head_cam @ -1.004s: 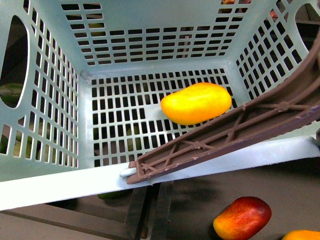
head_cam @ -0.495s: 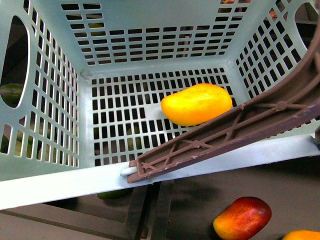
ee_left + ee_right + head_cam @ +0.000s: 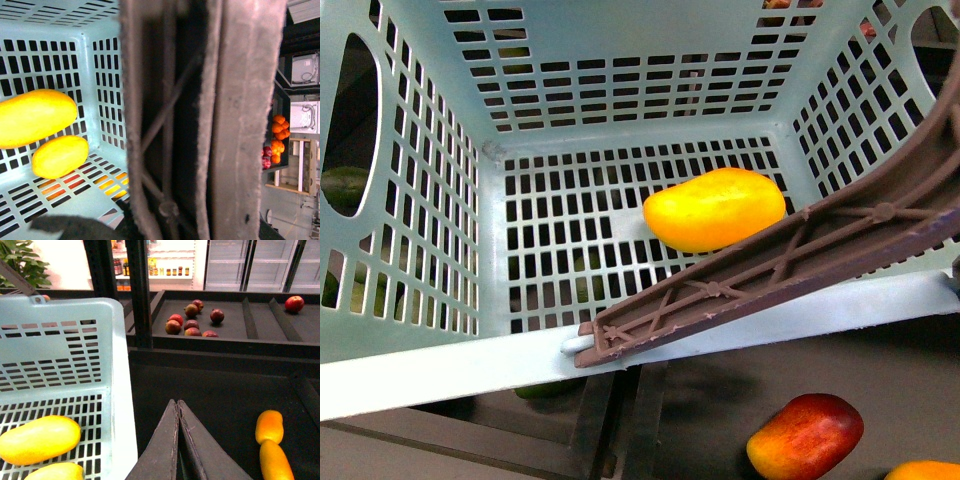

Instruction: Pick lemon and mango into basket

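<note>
Apparently both fruits are sitting inside the basket, just beside the right pincer with its tips pressed together on nothing, so little is remaining; only the wrist cameras are showing the lemon touching the mango, while the left pincer's jaws are hiding behind the handle.

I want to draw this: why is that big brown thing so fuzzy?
In the left wrist view the brown handle sits right against the camera, so it blurs, while the mango stays sharp. In the front view the handle looks crisp.
</note>
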Controlling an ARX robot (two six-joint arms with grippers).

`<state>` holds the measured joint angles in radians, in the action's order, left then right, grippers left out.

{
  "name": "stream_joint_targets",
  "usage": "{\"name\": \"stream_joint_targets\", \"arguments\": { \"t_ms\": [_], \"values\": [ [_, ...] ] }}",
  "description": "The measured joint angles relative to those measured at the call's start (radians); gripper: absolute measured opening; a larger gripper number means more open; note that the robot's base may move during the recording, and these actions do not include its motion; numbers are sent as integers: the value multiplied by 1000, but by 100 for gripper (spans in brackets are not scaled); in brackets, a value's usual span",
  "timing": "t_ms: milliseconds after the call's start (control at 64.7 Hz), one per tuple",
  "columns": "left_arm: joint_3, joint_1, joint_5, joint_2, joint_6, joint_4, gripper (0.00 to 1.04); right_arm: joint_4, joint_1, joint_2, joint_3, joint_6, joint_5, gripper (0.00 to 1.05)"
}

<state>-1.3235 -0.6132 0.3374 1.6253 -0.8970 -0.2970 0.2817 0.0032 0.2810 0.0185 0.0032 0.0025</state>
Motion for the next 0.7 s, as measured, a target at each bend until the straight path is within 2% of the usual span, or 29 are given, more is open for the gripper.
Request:
{"name": "stream_joint_targets", "arguments": {
  "t_ms": [386,510,695],
  "values": [
    [0,0,0,0,0,0,14,-102,0,-101,0,0,0,2],
    [0,0,1,0,0,0,14,-266,0,-238,0,0,0,2],
    [0,0,0,0,2,0,14,-279,0,-272,0,0,-1,2]
  ]
}}
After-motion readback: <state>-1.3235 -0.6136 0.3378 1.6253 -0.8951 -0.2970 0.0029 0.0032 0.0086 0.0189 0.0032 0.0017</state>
